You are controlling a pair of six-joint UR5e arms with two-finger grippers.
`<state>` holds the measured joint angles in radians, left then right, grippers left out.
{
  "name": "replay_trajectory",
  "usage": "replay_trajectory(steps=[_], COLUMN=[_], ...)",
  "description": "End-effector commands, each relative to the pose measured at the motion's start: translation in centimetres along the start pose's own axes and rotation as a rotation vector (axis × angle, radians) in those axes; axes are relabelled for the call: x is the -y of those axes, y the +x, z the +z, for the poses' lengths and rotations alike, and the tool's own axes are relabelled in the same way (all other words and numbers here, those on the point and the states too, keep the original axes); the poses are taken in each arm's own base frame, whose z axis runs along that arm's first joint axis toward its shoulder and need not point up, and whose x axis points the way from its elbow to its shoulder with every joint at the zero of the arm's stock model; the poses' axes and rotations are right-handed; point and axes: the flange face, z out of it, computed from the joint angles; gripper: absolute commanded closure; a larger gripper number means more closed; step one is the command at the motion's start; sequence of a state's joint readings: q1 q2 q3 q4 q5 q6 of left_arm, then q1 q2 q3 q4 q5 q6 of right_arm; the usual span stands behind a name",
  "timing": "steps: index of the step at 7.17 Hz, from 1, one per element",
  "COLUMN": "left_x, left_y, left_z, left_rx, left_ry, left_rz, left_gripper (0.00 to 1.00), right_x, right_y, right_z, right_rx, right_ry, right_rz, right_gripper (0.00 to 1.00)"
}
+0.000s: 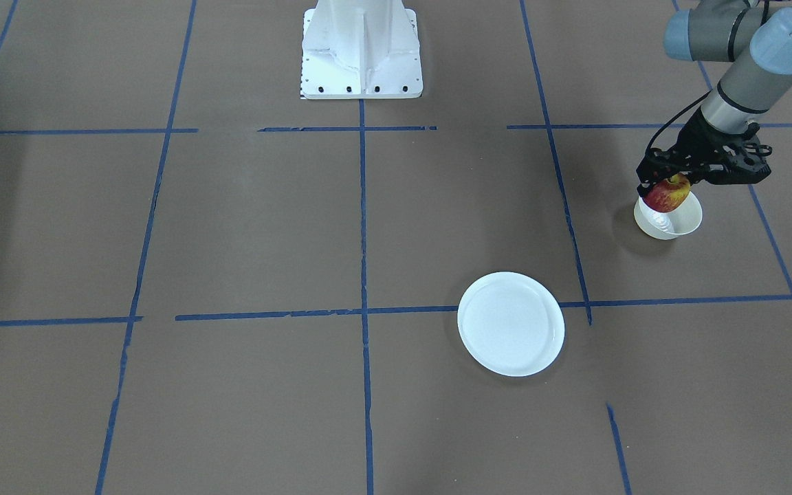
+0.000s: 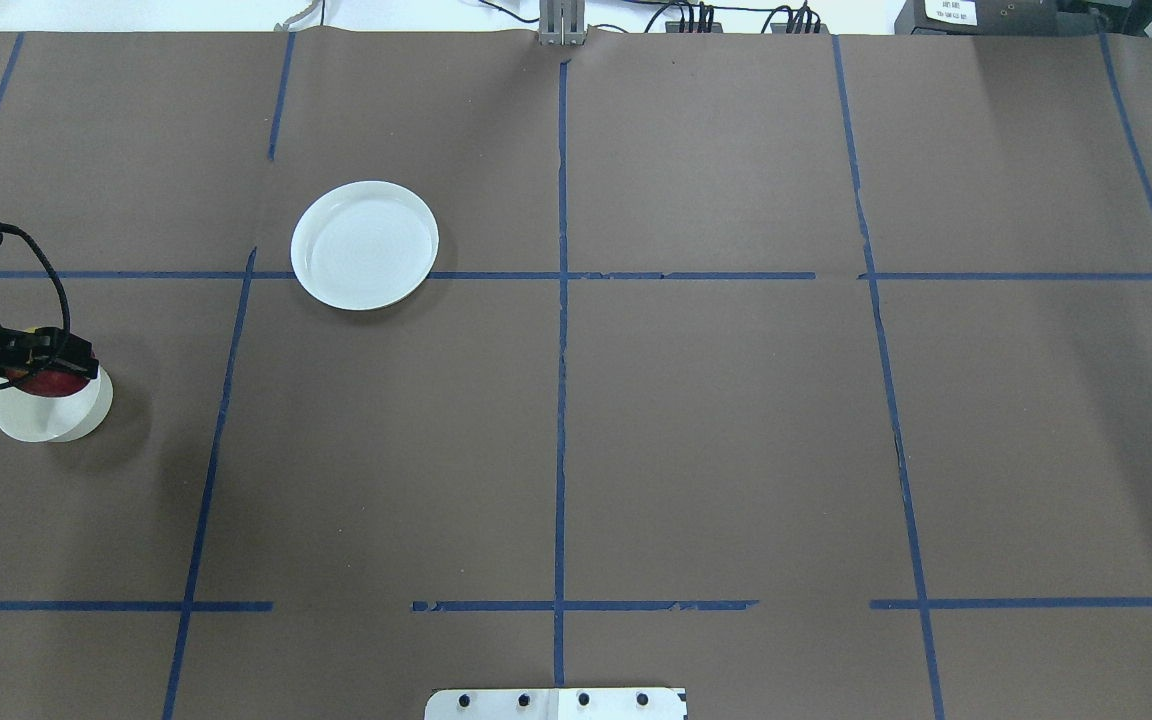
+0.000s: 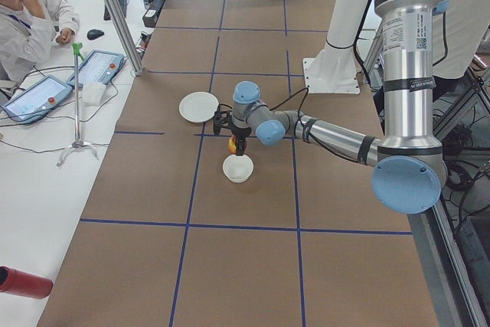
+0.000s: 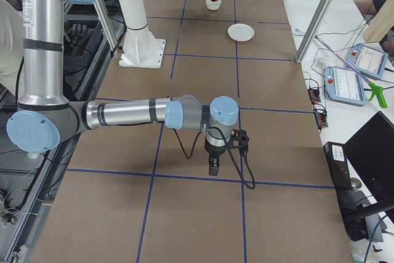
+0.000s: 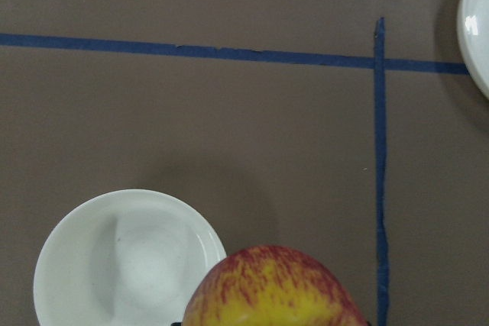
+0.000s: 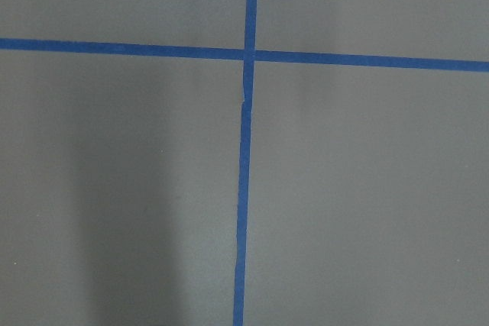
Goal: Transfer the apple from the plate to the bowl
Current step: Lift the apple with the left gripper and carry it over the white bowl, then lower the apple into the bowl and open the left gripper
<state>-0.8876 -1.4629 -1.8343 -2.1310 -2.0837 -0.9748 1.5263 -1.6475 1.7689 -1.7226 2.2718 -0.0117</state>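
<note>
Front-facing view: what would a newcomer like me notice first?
A small red-and-yellow apple, gripped in the left arm's black end effector, hangs over a small deep white bowl at the view's right. A flat round white plate lies empty near the middle of the brown table.

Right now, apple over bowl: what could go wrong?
1. The left gripper holds the apple above the bowl, not in it; dropped from here it may bounce out or tip the bowl.
2. In the left wrist view it looks off-centre, so it might clip the rim.
</note>
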Motion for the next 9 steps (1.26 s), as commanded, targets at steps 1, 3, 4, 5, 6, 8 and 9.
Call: replay_trajectory(steps=[1,3,4,5,6,8,9], left_x=[-0.8,-1.1,-1.2,-1.9,-2.1,-2.1,-2.1], left_y=[-1.0,-1.6,-1.6,-2.8,-3.0,-3.1,-2.8], left_z=[4.0,3.9,3.7,3.8,3.9,4.0,3.7], left_rx=[-0.005,0.002,0.000,0.017,0.021,0.024,0.017], left_ry=[-0.010,-0.013,-0.013,-0.024,-0.028,-0.028,-0.026], left_rz=[-0.004,-0.005,-0.002,-0.007,-0.009,-0.013,-0.009], left_gripper=[1.00,1.00,1.00,1.00,0.76,0.00,0.00], right_x=[0.0,0.0,0.0,0.0,0.0,0.0,0.0], right_y=[0.0,0.0,0.0,0.0,0.0,0.0,0.0], right_z=[0.0,0.0,0.0,0.0,0.0,0.0,0.0], right_rx=[0.000,0.000,0.000,0.000,0.000,0.000,0.000], right_ry=[0.000,0.000,0.000,0.000,0.000,0.001,0.001], right_rz=[0.001,0.001,0.001,0.001,0.001,0.000,0.000], right_gripper=[0.00,0.00,0.00,0.00,0.00,0.00,0.00])
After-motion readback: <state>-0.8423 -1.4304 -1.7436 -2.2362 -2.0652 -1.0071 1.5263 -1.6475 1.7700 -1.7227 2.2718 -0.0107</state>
